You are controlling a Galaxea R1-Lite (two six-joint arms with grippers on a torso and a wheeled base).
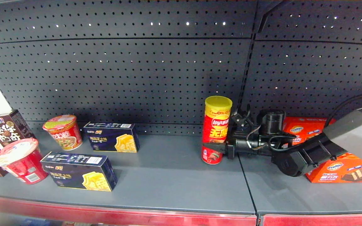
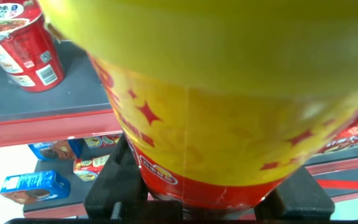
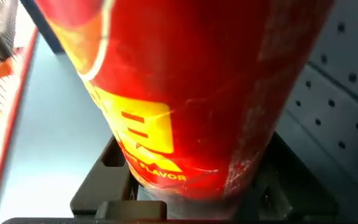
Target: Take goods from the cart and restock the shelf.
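The upright chips can (image 1: 217,124) on the shelf (image 1: 168,179) is clamped low down by the right hand (image 1: 214,147); a yellow-and-red container (image 2: 229,112) is gripped by the left hand (image 2: 201,200).

Surface finishes.
Shelf board (image 1: 168,175) and perforated back panel (image 1: 121,72): matt painted metal; chip can (image 1: 216,125) and yellow can (image 2: 229,112): glossy, smooth.

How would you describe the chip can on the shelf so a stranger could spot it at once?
On the grey shelf, look near the middle seam, left of the orange boxes. The chip can stands upright there, with the right pincer around its lower part. It is the only tall tube: red, with a yellow top.
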